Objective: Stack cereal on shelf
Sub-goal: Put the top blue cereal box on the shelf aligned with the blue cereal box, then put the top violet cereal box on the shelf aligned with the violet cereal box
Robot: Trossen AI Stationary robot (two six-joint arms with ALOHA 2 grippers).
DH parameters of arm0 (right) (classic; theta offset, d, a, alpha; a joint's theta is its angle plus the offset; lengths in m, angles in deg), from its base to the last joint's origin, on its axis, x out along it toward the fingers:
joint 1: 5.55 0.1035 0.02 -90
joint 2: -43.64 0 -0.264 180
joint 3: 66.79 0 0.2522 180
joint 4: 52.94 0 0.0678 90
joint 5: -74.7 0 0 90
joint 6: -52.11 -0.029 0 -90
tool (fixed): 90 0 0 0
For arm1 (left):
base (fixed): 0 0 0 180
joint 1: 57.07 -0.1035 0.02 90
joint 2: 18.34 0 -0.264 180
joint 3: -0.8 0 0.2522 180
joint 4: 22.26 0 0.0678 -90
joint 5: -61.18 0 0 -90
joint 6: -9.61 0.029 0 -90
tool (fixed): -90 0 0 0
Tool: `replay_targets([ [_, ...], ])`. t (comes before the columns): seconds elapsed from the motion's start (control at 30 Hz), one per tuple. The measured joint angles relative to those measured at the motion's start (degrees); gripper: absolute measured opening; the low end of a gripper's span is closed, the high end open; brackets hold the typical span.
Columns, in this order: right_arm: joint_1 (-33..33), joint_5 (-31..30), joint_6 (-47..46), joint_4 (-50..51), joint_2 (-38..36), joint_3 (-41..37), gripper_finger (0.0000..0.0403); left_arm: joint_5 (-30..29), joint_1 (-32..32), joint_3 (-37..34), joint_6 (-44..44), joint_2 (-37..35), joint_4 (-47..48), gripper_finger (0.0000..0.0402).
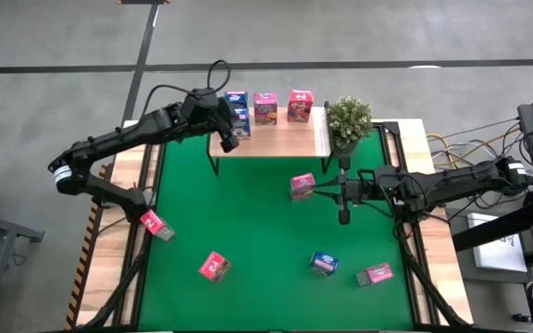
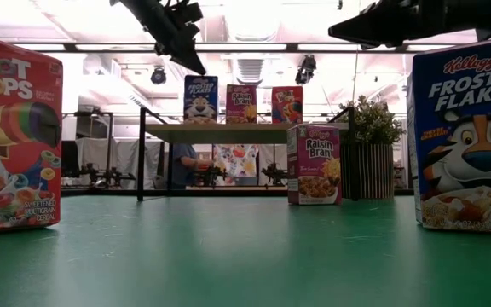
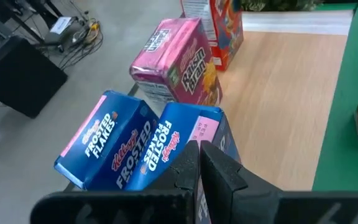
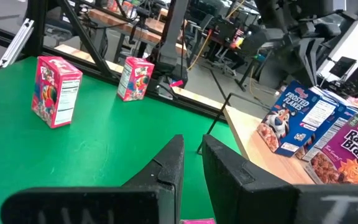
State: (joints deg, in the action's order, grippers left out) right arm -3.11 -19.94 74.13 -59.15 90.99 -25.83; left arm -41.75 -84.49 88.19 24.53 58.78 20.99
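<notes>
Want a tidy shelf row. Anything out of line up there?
Yes: at the light wooden shelf's left end, one blue Frosted Flakes cardboard box stands ahead of the back row, in front of its blue twin, by the left gripper. The right gripper is over the green mat.

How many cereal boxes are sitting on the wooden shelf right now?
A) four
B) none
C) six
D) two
A: looking down from above, the shelf holds four boxes: two blue boxes close together at one end, then a pink box and a red box in a row.
</notes>
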Motion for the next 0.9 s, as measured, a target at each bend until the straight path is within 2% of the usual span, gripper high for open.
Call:
replay_targets([
  [0.63,0.04,0.03,0.00,0.10,0.00,0.00,0.0047,-0.02,0.84,1.62,-0.30,-0.54,3.54,0.0000],
  [0.77,0.03,0.03,0.00,0.31,0.00,0.00,0.0047,-0.02,3.62,1.51,-0.46,-2.63,3.26,0.0000],
  [0.9,0.02,0.01,-0.50,0.31,0.00,0.00,0.0047,-0.04,9.09,-0.56,-0.64,-6.10,0.96,0.0000],
])
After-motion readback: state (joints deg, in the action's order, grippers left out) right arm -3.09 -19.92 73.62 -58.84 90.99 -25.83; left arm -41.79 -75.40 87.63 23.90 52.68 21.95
